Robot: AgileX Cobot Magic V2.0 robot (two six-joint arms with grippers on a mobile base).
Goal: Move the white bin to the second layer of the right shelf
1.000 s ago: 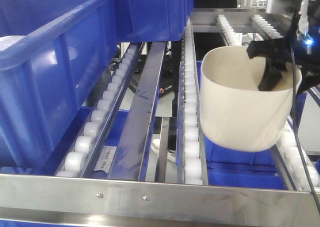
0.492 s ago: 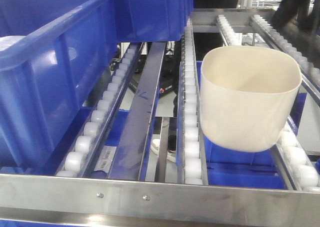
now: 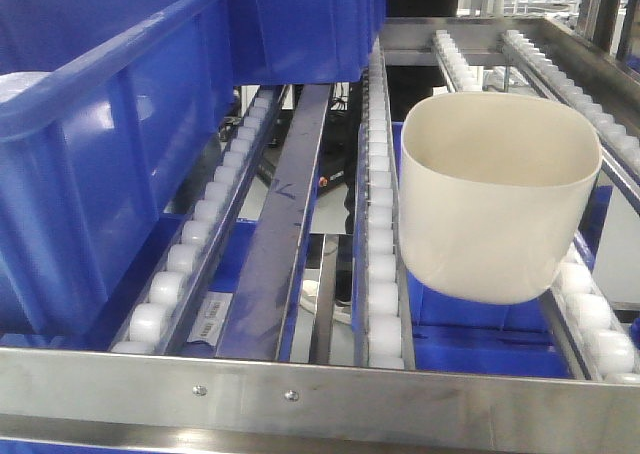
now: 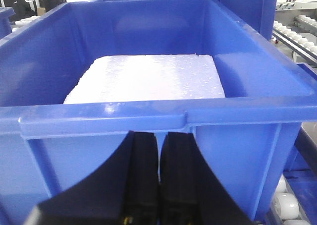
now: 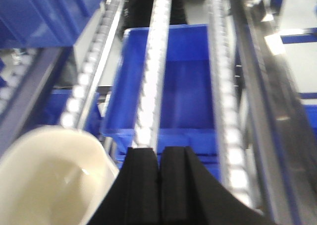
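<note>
Between roller rails (image 3: pixel 381 224) at shelf's right side: white bin (image 3: pixel 497 196) sitting upright, wedged by taper. Right gripper (image 5: pixel 159 185) hovering closed, empty, above it. Left gripper (image 4: pixel 158 178) idling closed beside blue crate (image 4: pixel 148 118).

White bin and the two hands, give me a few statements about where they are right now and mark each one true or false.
1. The white bin sits upright between two roller rails of the right shelf second layer. True.
2. The right hand is clamped on the bin's rim. False: its fingers are shut together on nothing, above and clear of the bin.
3. The left hand is shut and faces a blue crate. True.
4. That blue crate is empty. False: a white foam slab lies in it.
5. The white bin holds small parts. False: what shows of its inside looks bare.
</note>
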